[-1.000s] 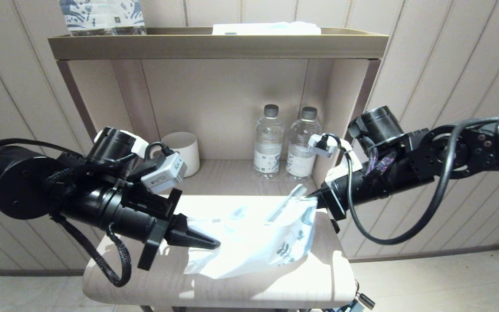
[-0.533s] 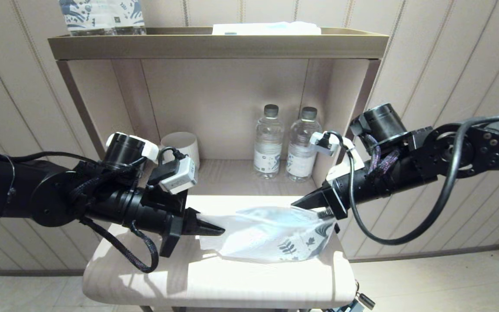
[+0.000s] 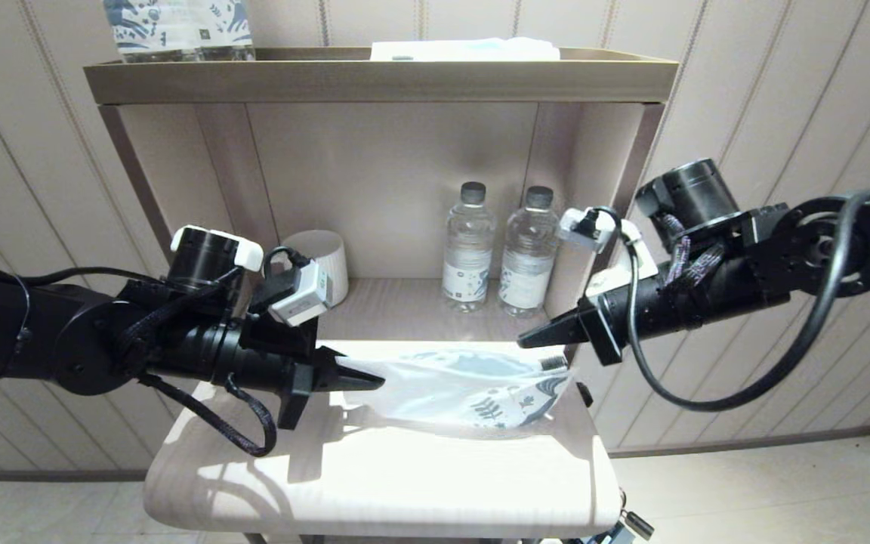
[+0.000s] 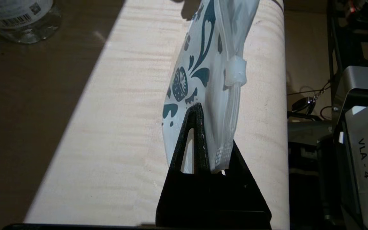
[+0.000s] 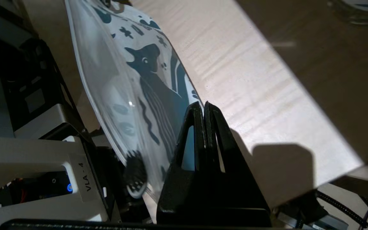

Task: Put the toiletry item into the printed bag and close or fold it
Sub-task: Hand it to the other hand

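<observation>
The printed bag (image 3: 465, 389) is held just above the table (image 3: 374, 483), stretched between the two arms. Its left end is pinched by the fingers of the left gripper (image 3: 363, 380); in the left wrist view a corner of the bag (image 4: 203, 95) is seen clamped between them.

The right gripper (image 3: 537, 338) hovers over the right end of the bag, its fingers pressed together; in the right wrist view they lie against or just beside the bag (image 5: 133, 95), and a grip on it cannot be confirmed.

The toothbrush is judged to be already inside: its dark bristle head (image 5: 136, 177) shows through the film near the right end, and the same dark head (image 3: 552, 364) is seen at the bag's right edge in the head view.

The closing step therefore seems to be in hand. For the next move, the open edge must be found and pressed or folded shut, while the left end is held firm so that the brush is not tipped out.

Two water bottles (image 3: 499, 253) and a white cup (image 3: 322, 261) stand on the shelf at the far side.
</observation>
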Robot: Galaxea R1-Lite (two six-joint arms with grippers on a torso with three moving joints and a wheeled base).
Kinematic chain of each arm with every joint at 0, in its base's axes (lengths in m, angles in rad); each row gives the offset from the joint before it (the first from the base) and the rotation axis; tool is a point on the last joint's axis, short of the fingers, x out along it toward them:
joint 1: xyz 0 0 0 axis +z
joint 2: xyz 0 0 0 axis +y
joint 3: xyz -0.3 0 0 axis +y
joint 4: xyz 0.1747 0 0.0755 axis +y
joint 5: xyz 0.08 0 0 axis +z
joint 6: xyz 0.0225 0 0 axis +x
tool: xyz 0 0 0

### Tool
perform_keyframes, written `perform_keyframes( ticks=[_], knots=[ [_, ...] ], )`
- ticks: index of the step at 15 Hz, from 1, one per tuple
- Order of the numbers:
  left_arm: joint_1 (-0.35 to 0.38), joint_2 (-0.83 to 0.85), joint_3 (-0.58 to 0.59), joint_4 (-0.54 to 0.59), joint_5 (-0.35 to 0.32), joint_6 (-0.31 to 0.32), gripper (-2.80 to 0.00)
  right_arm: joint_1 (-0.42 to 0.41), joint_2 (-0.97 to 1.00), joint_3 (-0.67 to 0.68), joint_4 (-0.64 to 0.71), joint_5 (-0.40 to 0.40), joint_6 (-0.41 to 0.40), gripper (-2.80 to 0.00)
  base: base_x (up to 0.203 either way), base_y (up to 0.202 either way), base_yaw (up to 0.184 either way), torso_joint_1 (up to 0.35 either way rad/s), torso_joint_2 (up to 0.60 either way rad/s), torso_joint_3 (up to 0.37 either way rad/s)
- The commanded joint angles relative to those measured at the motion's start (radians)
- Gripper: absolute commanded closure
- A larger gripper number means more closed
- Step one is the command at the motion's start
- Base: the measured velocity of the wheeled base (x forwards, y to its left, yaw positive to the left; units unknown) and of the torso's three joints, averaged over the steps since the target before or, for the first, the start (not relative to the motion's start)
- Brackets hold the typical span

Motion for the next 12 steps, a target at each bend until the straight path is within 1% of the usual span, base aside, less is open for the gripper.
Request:
perform_keyframes(
  ticks=[1, 4, 9, 12],
  knots=[
    [0.015, 0.0, 0.002, -0.005, -0.006, 0.003, 0.0, -0.022, -0.033, -0.019, 0.001, 0.004, 0.019, 0.0, 0.0, 0.0, 0.0, 0.0, 0.0, 0.0],
    [0.017, 0.028, 0.003, -0.006, -0.006, 0.006, 0.0, -0.042, -0.043, -0.011, -0.002, 0.005, 0.026, 0.0, 0.0, 0.0, 0.0, 0.0, 0.0, 0.0],
    [0.015, 0.085, 0.004, -0.021, -0.001, 0.011, 0.0, -0.045, -0.035, 0.002, -0.002, 0.006, 0.021, 0.0, 0.0, 0.0, 0.0, 0.0, 0.0, 0.0],
    [0.016, 0.067, 0.003, -0.02, -0.006, 0.008, 0.0, -0.046, -0.04, -0.003, -0.002, 0.005, 0.022, 0.0, 0.0, 0.0, 0.0, 0.0, 0.0, 0.0]
  ],
)
